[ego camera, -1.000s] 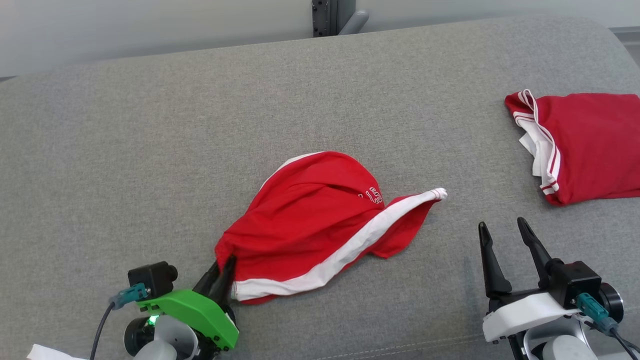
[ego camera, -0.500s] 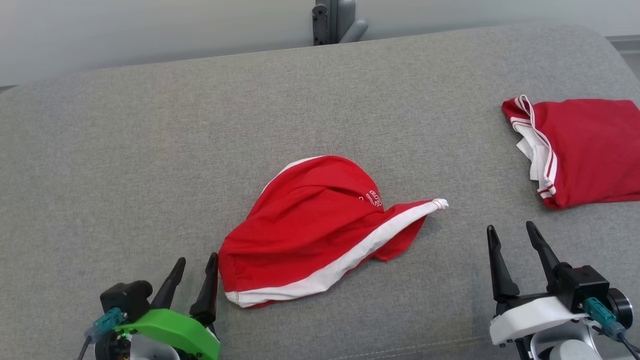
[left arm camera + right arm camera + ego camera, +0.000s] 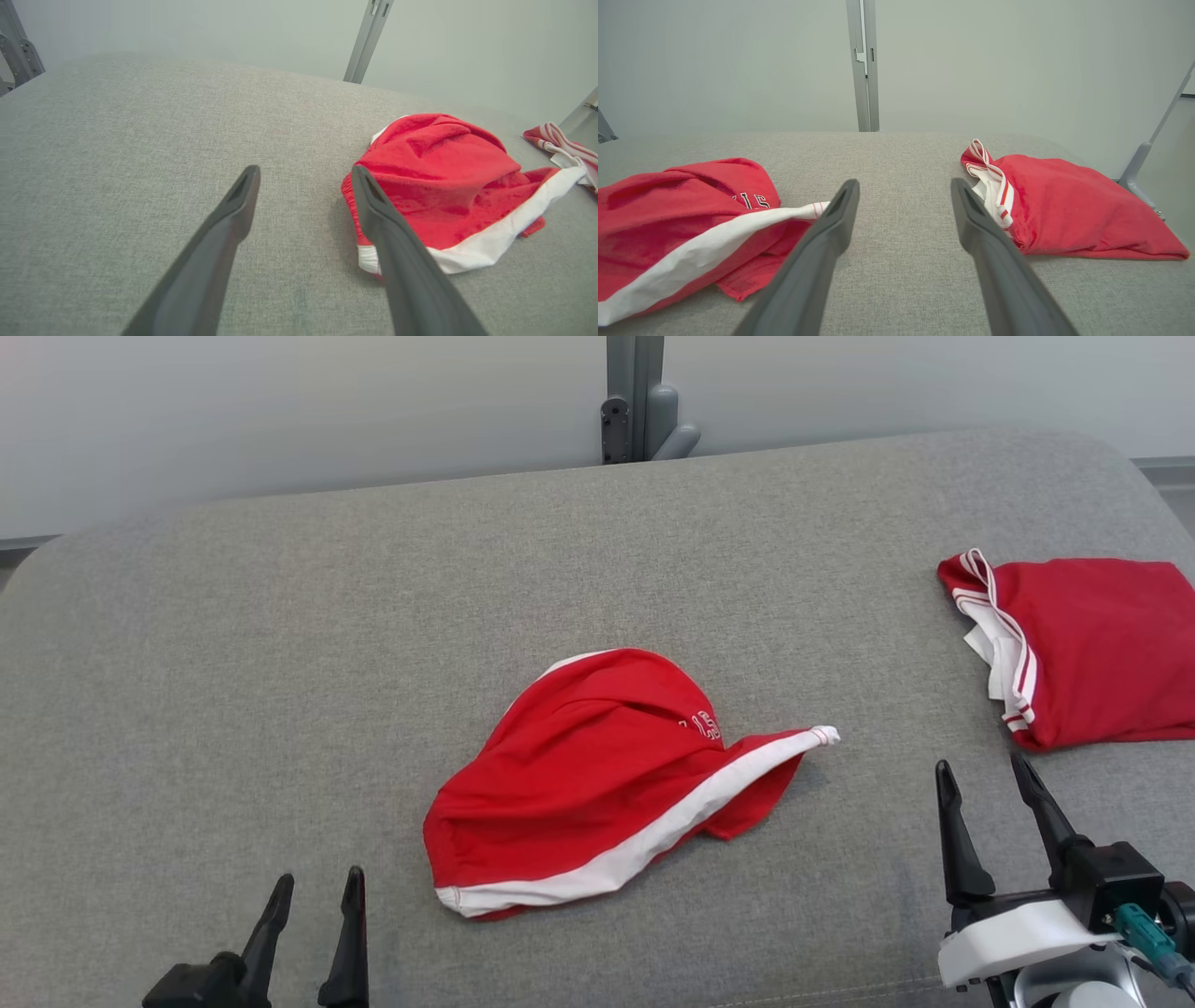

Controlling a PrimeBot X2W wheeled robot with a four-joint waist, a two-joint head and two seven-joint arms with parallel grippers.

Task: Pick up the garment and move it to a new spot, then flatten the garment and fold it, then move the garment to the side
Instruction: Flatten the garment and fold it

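Red garment (image 3: pixel 597 784) crumpled on grey cushion (image 3: pixel 280 663), left gripper (image 3: pixel 319 875) spread, empty, near its hem, right gripper (image 3: pixel 980 763) spread, empty, folded red cloth (image 3: pixel 1092 653) beyond

Probably a lab: grey padded bench (image 3: pixel 280 663), bare wall (image 3: pixel 280 411), metal post (image 3: pixel 635 392).

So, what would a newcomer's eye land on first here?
The crumpled red garment with its white band, at the middle of the grey cushion. Next, a folded red garment at the right edge. The left gripper and right gripper stand open and empty along the bottom edge, touching neither.
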